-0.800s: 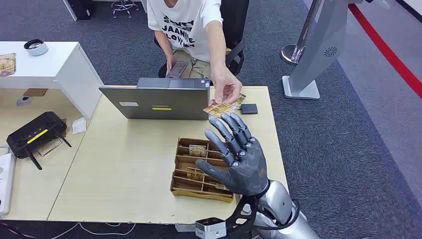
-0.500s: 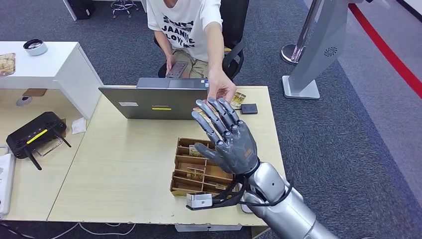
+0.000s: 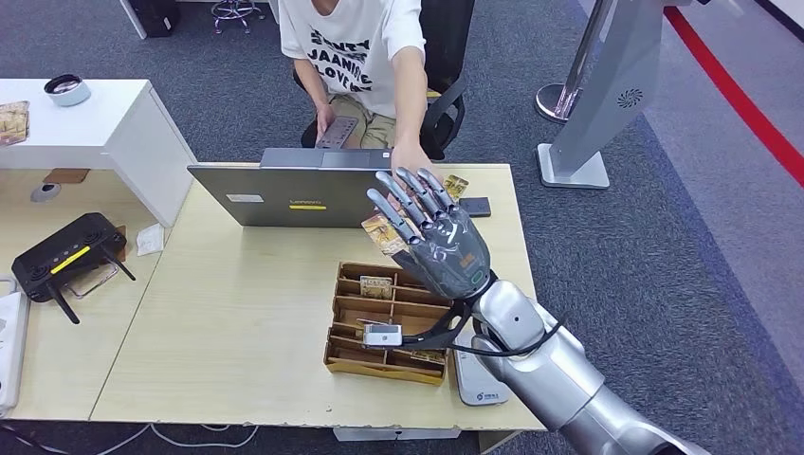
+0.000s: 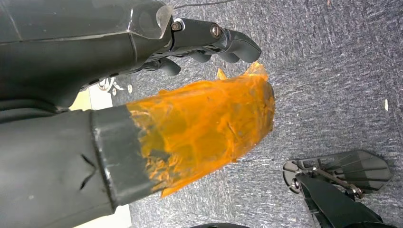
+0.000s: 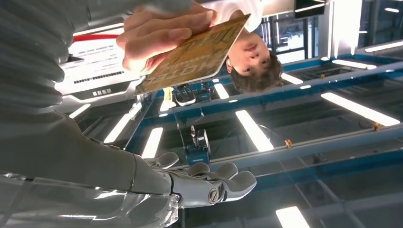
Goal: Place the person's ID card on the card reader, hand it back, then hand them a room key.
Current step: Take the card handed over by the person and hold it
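Observation:
My right hand (image 3: 438,242) is raised over the table's far side, fingers spread and apart. The person's hand (image 3: 410,156) holds a tan ID card (image 3: 383,234) just beside my palm. In the right wrist view the person's fingers (image 5: 159,35) pinch the card (image 5: 195,52), and my fingertips (image 5: 214,183) stay clear of it. A white card reader (image 3: 479,381) lies at the table's front edge under my forearm. The wooden tray (image 3: 343,353) holds room key cards. My left hand (image 4: 157,118), its thumb wrapped in orange tape, hangs over the carpet holding nothing.
A grey laptop (image 3: 294,194) stands open at the back of the table, facing the person. A small black device (image 3: 474,207) and more cards lie behind my hand. A black router (image 3: 71,256) sits on the left desk beside a white cabinet (image 3: 104,133).
My right hand has risen and reached forward and left toward the person. The card, earlier beyond my fingertips, now sits at my palm's thumb side.

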### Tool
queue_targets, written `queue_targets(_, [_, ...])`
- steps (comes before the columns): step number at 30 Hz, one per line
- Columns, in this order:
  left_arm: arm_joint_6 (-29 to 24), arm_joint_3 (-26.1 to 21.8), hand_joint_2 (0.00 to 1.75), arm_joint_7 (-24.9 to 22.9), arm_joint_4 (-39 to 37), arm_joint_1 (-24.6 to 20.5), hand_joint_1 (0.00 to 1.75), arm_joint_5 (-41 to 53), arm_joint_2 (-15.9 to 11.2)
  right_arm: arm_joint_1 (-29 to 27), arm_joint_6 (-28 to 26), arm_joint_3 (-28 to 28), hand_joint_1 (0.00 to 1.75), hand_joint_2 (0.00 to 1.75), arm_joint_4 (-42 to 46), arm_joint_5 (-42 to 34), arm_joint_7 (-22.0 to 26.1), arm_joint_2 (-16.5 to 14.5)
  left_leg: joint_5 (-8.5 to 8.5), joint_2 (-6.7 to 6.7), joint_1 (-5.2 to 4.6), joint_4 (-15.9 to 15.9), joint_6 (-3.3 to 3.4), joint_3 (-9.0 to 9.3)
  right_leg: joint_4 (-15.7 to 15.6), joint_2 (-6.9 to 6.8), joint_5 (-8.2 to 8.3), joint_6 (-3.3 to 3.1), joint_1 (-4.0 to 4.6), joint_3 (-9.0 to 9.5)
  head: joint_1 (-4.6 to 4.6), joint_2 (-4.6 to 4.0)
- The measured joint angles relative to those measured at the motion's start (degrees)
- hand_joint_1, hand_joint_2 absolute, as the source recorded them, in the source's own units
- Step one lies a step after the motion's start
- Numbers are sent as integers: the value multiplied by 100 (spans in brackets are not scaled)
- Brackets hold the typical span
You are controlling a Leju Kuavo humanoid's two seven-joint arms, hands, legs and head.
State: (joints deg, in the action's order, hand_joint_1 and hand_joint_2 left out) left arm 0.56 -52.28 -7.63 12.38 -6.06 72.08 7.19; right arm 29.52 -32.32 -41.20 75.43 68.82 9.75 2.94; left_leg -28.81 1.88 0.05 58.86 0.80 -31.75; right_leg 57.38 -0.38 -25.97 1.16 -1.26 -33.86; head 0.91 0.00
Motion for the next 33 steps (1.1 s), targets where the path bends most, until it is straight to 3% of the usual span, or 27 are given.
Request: queue_targets(33, [2, 0, 0, 0, 0, -3, 0, -31, -11, 2, 243, 80, 175, 175, -167, -315, 51, 12, 0, 0, 0, 0, 0, 0, 0, 0, -1, 0, 0, -2, 1, 0])
